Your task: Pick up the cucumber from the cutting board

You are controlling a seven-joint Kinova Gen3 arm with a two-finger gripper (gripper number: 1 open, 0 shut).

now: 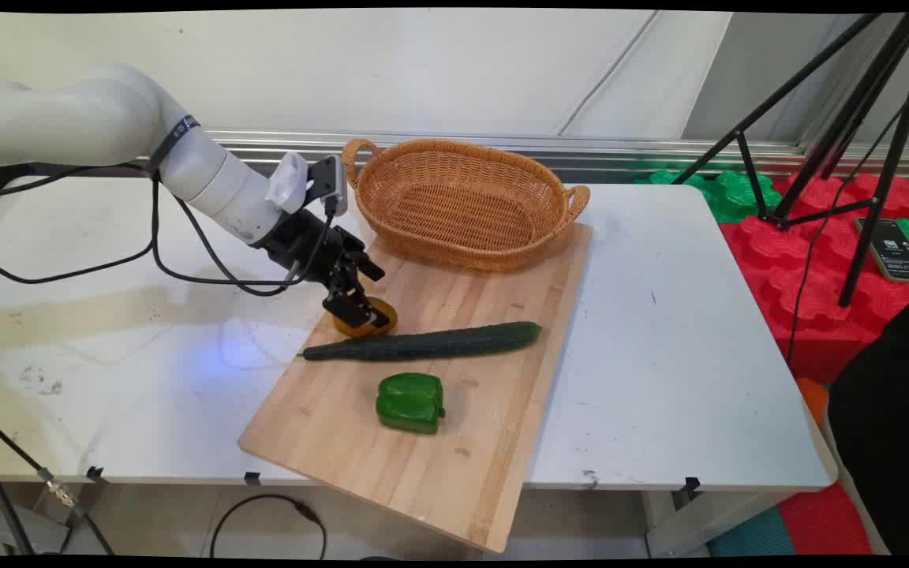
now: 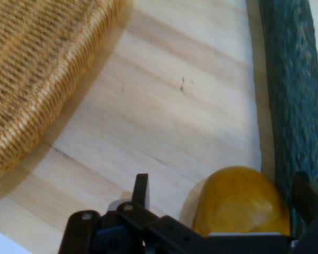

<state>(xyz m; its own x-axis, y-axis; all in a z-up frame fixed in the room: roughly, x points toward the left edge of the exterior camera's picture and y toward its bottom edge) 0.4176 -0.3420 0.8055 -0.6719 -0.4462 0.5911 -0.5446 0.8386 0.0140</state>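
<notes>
The gripper (image 2: 220,193) is low over the wooden cutting board (image 1: 494,315), and its two fingers (image 2: 141,186) stand spread, one on each side of a small yellow-orange object (image 2: 238,203). It looks rounded, perhaps a small fruit or vegetable, but I cannot tell which. In the hand view there is a clear gap between the left finger and the object, while the right finger is at the picture's edge, so contact there cannot be judged. The jaws are around it — not pinching it, as far as I can see.

The object rests on the board near its left edge, just beside the thin end of the cucumber (image 1: 423,344). It has a long axis running roughly left to right in the main view; it sits like a low dome.

The cucumber lies flat across the board, its long axis running left to right in the main view. A green bell pepper (image 1: 410,402) lies nearer the camera, and a wicker basket (image 1: 462,203) stands empty on the board's far end — all on the white table (image 1: 675,355).
</notes>
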